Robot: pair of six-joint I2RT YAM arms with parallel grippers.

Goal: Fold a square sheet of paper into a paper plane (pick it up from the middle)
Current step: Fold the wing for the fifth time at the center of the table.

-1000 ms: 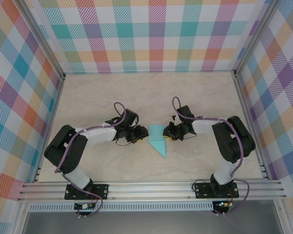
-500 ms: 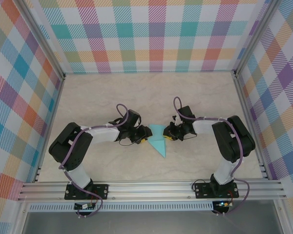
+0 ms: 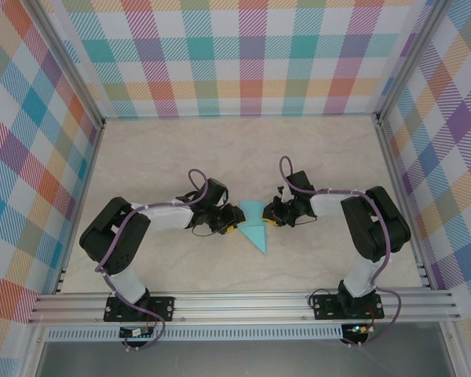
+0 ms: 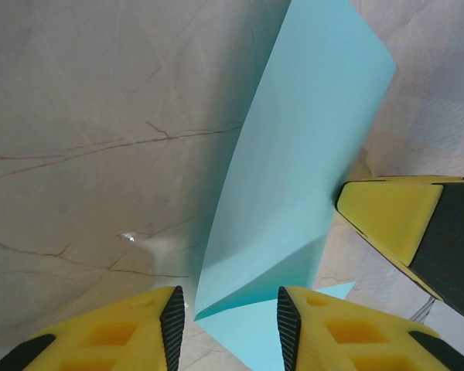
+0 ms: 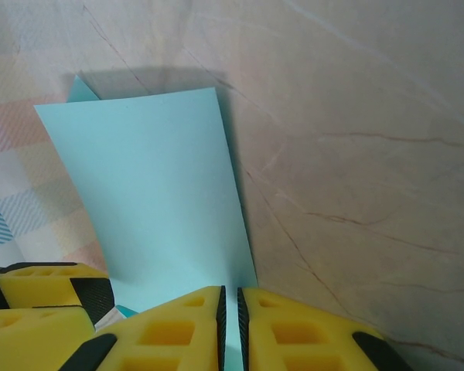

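I count two grippers and one sheet. At mid-table, my left gripper (image 3: 234, 222) has its fingers apart, straddling the raised left flap of the turquoise sheet of paper (image 3: 253, 228). The sheet lies on the table (image 3: 220, 149) between the two grippers. My right gripper (image 3: 268, 220) is pinched together on the sheet's right edge.
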